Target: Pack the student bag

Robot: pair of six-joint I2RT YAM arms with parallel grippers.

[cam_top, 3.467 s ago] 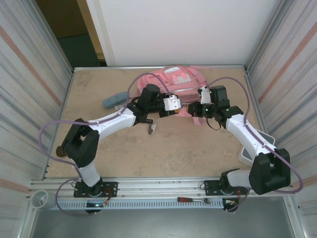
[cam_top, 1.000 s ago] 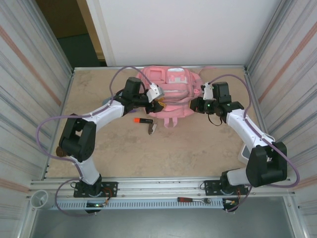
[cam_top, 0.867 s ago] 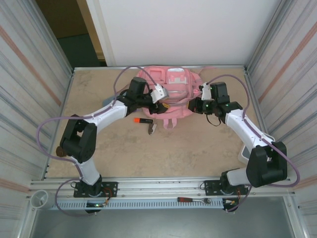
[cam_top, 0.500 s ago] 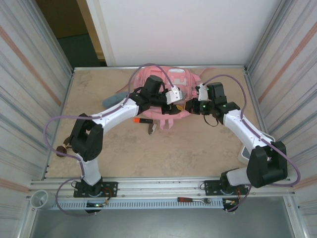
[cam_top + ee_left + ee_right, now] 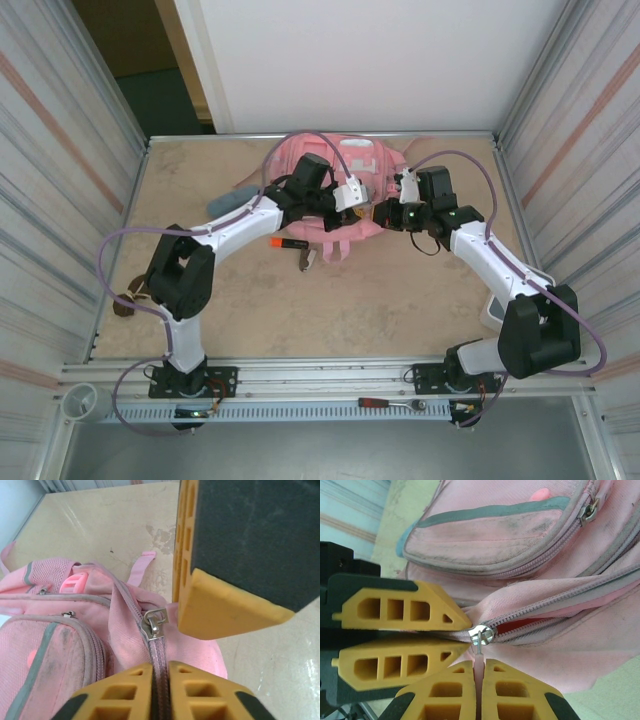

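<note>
The pink student bag (image 5: 340, 170) lies at the back middle of the table. In the left wrist view my left gripper (image 5: 160, 669) is shut on the bag's zipper tape (image 5: 159, 652), just below the metal slider (image 5: 154, 622). One finger (image 5: 225, 607) of the right gripper hangs close above it. In the right wrist view my right gripper (image 5: 479, 667) is shut on the pink pull tab (image 5: 479, 660) of the slider (image 5: 483, 633). The left gripper (image 5: 465, 636) pinches the tape beside it. The zip (image 5: 545, 615) is partly open, with red showing inside. Both grippers, left (image 5: 365, 203) and right (image 5: 386, 213), meet at the bag's near edge.
An orange marker (image 5: 288, 243) and a small pale object (image 5: 307, 261) lie on the table in front of the bag. A grey-blue pouch (image 5: 232, 199) peeks out behind the left arm. A white tray (image 5: 493, 312) sits at the right edge, a brown item (image 5: 124, 300) at the left.
The left gripper swung from the bag's left side to its near right edge and closed on the zipper tape. The right gripper edged left. Earlier, the orange marker appeared on the table.
</note>
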